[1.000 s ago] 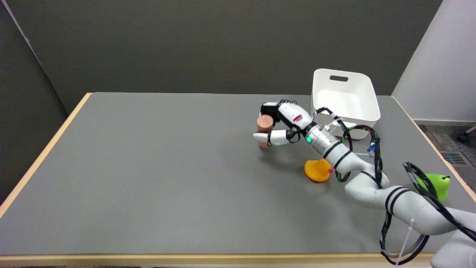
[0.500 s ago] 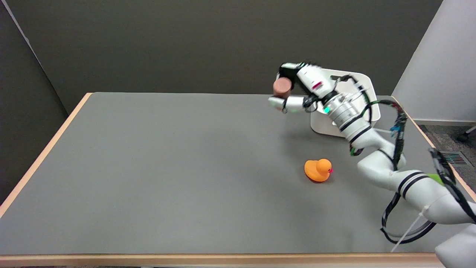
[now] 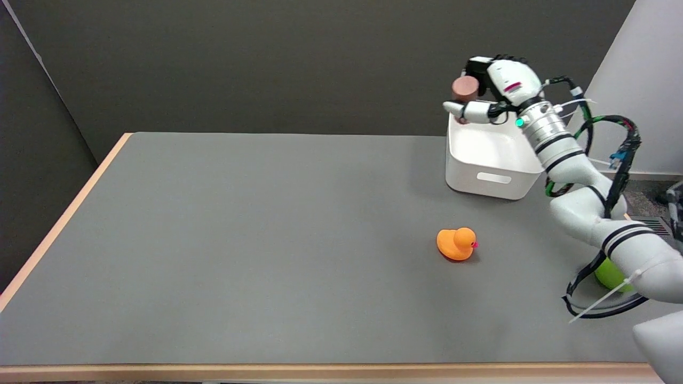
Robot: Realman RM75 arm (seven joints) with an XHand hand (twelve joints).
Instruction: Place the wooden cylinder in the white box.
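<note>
Risk, as judged: wooden cylinder (image 3: 465, 88) held high in right hand (image 3: 493, 88), pinched between thumb below and fingers (image 3: 476, 68) above and behind. Positioned above far left corner of white box (image 3: 493, 160), apparently over or just outside the rim; cannot tell which from this single view. Release here likely to strike the rim and drop outside, onto the table (image 3: 240, 240) left of the box. Drop from this height also liable to bounce or roll out. Grip appears to cover only part of the cylinder; slippage possible during any wrist turn. Lowering further inside the box walls advisable before letting go.

Surroundings: orange rubber duck (image 3: 457, 244) on the table, well in front of the box, clear of the path. Green object (image 3: 611, 274) in front and to the right of the box, mostly hidden behind the forearm; identity uncertain. Loose cables (image 3: 621, 154) hanging off the arm right of the box, possibly liable to snag the box's right wall on descent. Nothing visible inside the box to obstruct placement.
</note>
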